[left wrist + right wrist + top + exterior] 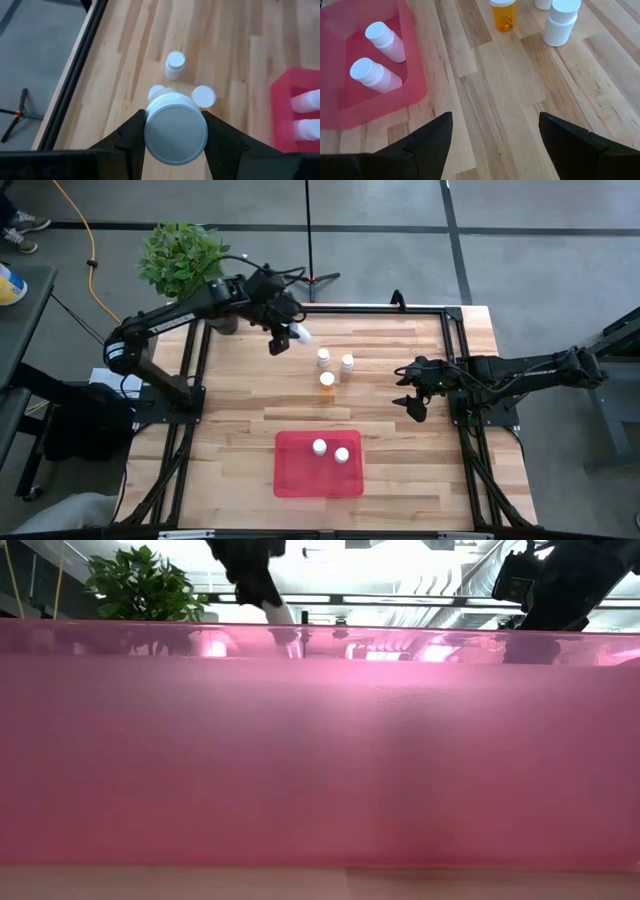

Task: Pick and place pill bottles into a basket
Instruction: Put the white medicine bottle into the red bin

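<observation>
Left gripper (175,131) clamps one bottle (176,131); three on table, two in basket (300,472); right gripper (495,137) agape, empty.

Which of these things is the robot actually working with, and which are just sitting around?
Part of the job:
- bottle in the left claw
- three bottles on the table
- two bottles in the red tray

Just there:
- potted plant
- idle right claw, open

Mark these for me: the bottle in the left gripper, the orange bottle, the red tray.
held bottle (176,131), left wrist view, on its round white cap.
orange bottle (504,19), right wrist view, on its orange body.
red tray (300,478), high view, on bare floor near its left wall.
</observation>
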Motion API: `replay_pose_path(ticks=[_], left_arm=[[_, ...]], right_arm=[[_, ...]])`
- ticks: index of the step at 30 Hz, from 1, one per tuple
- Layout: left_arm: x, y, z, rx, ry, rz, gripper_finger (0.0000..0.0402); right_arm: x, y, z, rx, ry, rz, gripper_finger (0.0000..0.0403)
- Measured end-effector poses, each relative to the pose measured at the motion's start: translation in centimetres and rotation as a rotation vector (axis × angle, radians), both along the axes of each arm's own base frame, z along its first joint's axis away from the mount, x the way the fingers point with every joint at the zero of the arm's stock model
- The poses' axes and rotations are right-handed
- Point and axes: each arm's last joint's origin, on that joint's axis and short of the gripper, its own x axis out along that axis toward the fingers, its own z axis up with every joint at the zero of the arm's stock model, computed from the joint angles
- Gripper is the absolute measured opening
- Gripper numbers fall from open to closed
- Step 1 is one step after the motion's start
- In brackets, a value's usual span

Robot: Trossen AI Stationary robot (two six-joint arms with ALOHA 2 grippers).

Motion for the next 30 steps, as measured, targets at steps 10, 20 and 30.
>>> replay_pose_path(ticks=[10,20,30], left_arm=[[-2.5,-3.5,3.1,0.031,-0.101,-0.082,0.0192],[-3.2,-8.7,4.6,0.022,-0.166,-0.218,0.0192],[-2.9,-14.0,4.6,0.052,-0.162,-0.33,0.0192]], right_arm=[[0.0,0.0,0.0,0.002,0.0,-0.001,0.0287],[0.0,0.0,0.0,0.011,-0.001,-0.011,0.0287],[0.0,0.0,0.0,0.017,-0.001,-0.017,0.0287]])
